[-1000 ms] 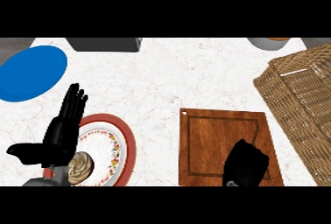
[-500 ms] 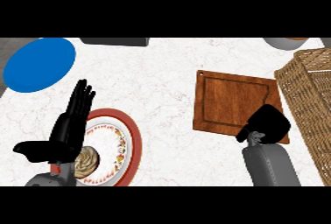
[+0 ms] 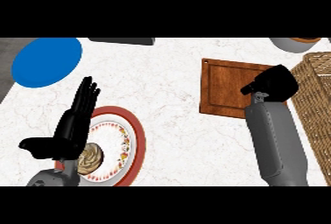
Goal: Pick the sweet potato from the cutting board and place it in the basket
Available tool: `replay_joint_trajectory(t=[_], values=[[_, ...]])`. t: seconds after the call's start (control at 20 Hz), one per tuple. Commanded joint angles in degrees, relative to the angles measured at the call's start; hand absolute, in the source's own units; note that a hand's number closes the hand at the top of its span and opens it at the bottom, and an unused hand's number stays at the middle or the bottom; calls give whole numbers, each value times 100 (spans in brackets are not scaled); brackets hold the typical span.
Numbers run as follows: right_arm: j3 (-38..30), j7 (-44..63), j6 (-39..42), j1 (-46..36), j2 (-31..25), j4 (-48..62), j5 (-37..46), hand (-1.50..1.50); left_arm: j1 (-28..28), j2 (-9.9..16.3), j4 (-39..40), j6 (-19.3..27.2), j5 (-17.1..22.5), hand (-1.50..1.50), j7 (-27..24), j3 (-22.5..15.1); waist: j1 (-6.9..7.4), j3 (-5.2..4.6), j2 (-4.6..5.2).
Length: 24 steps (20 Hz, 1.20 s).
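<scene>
At the far left a blue plate (image 3: 47, 61) is recorded on the white marbled counter (image 3: 168, 87), well apart from the task's things. Below it the left hand (image 3: 71, 127) is shown upright near the lower left edge, fingers straight and together, thumb out to the side — resting, holding nothing. Partly hidden behind this hand lies a red-rimmed patterned plate (image 3: 129, 140) bearing a small brown swirled item (image 3: 90, 157); its nature cannot be told. A dark object (image 3: 123, 40) is cut by the upper edge of the view. Right of centre the wooden cutting board (image 3: 223, 87) is laid flat, slightly turned, its right part covered by the right forearm and the right hand (image 3: 275, 83). That hand is seen as a dark rounded mass over the board's right edge, just beside the basket; whether its fingers are curled or straight cannot be told. The sweet potato is not visible: none lies on the bare part of the board, and it is judged either enclosed under the right hand or hidden by it, so its long axis cannot be given. A grey bowl (image 3: 294, 43) with an orange inside sits at the upper right. At the far right stands the wicker basket (image 3: 317, 96), its near wall just right of the right hand — the nearer hand by far; the coming move is judged a short carry rightward over that wall.
</scene>
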Motion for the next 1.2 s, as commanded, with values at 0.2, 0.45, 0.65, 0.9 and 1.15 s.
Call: replay_joint_trajectory(t=[0.2,0.45,0.65,0.9,1.15], values=[[-97,787,-1896,-1451,151,560,1136,150,-115,-84,201,154,-121,0,28,41,-145,-23,-76],[-449,1117,-1933,-2455,155,1133,1499,150,24,30,-47,65,-59,0,147,88,-162,-24,-105],[-433,1613,-2118,-2290,156,1309,1650,150,107,143,-194,14,63,0,277,258,-253,-23,-152],[-1120,1620,-1479,-2523,-70,1298,2018,150,393,-41,-214,247,-206,0,46,93,-406,-24,-185],[-1189,1829,-781,-2475,38,1282,2635,150,235,-46,101,97,-44,0,44,260,-540,-29,-198]])
